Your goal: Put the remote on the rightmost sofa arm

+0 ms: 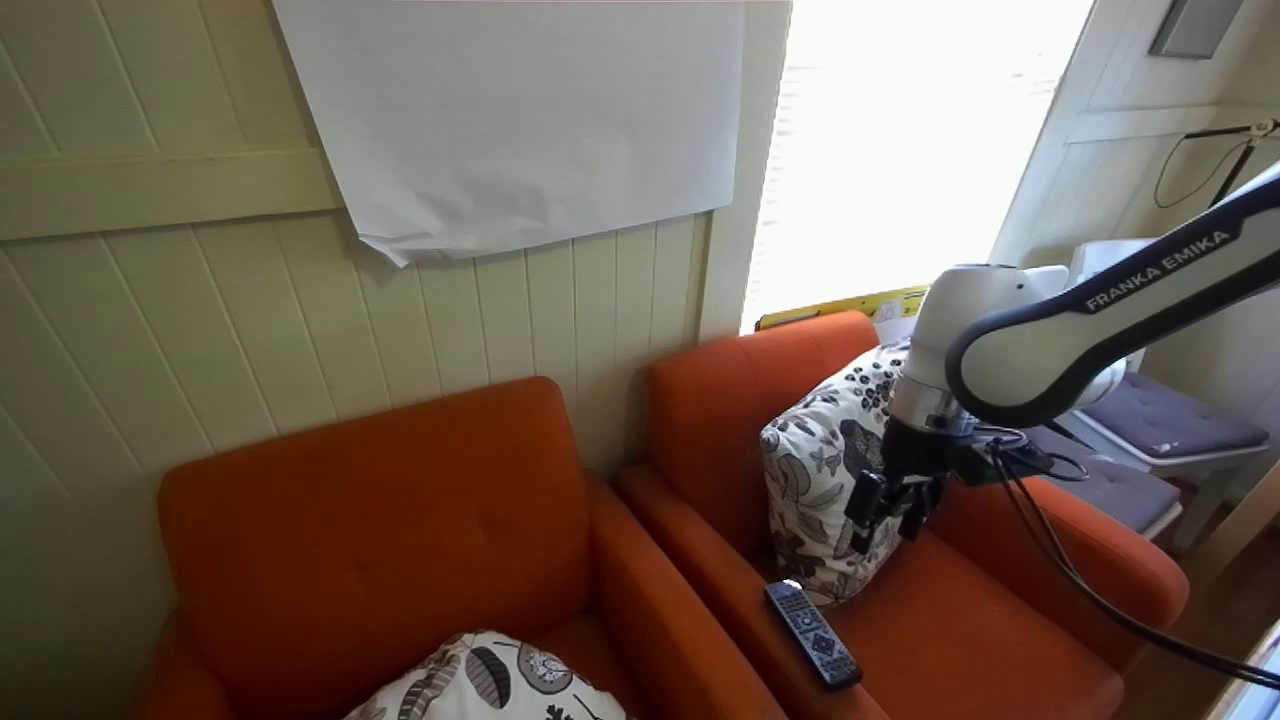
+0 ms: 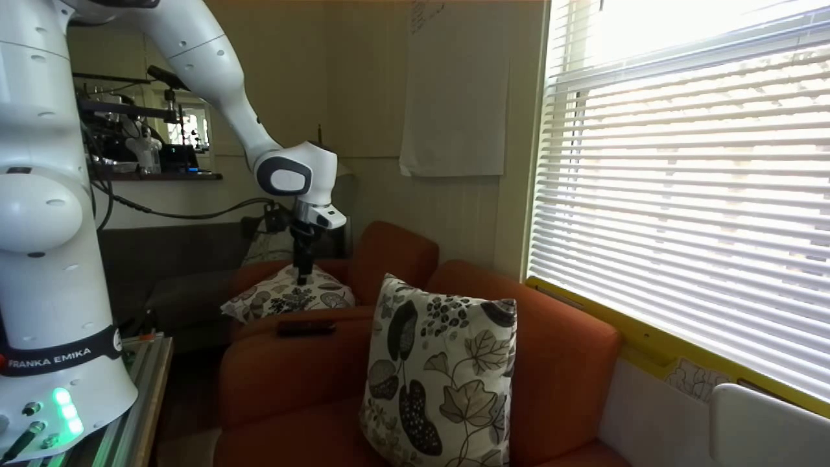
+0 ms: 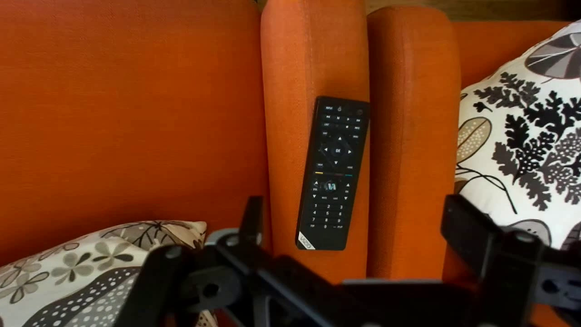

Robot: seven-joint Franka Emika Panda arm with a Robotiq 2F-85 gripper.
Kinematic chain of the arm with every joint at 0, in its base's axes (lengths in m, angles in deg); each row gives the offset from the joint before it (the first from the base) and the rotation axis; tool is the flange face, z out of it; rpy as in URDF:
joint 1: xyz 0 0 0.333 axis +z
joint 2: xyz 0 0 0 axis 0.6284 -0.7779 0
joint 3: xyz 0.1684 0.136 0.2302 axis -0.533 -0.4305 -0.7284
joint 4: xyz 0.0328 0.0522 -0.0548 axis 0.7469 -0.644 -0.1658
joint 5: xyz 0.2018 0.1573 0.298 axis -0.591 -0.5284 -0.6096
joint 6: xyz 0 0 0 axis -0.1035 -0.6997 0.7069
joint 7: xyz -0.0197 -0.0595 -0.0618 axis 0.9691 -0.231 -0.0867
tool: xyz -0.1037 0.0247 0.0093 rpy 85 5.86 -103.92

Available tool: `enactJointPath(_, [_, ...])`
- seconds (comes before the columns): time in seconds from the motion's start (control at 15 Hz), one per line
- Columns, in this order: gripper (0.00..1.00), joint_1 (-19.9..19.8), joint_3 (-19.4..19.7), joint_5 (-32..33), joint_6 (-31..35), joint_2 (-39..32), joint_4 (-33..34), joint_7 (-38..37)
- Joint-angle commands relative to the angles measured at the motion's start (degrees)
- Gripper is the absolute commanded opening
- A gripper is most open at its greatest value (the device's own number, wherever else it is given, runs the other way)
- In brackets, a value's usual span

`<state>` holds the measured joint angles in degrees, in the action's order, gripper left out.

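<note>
Wrist view shows, from the left, a patterned cushion, then an orange armrest with the remote lying slightly aslant on its top. The gripper is spread wide and holds nothing. Just beside this armrest comes a second armrest, then another patterned cushion.

In the middle of the wrist view, a broad, boxy padded orange fabric armrest is carrying a slim black rectangular remote with pale buttons, which is lying face up, slightly slanted, its upper end reaching the armrest's right edge. Lower right in an exterior view, an orange fabric armchair is bearing that armrest and, on its seat, a white fabric cushion with grey leaf patterns, standing on edge. Lower left, a second orange armchair is holding a similar white patterned cushion, cut off by the bottom edge
</note>
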<state>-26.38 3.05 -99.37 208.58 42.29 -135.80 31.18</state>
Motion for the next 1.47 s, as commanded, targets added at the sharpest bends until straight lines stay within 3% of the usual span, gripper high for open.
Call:
enactJointPath(0.0, [1.0, 0.8, -1.7, -1.1, 7.1, -6.7, 2.3, -0.7])
enactJointPath(0.27, [1.0, 0.9, -4.6, -5.9, 14.6, -12.2, 3.3, -0.9])
enactJointPath(0.6, [1.0, 2.1, -5.8, -4.7, 21.5, -16.6, 3.4, -8.7])
enactJointPath(1.0, [1.0, 8.1, -1.0, 2.0, 30.5, -20.7, 3.0, -19.3])
enactJointPath(1.27, [1.0, 24.1, 16.4, 10.9, 36.8, -24.0, 2.5, -32.1])
enactJointPath(1.33, [1.0, 26.2, 18.6, 11.0, 37.1, -25.2, 3.1, -33.5])
enactJointPath(1.4, [1.0, 26.2, 18.1, 9.9, 37.4, -25.8, 3.6, -33.4])
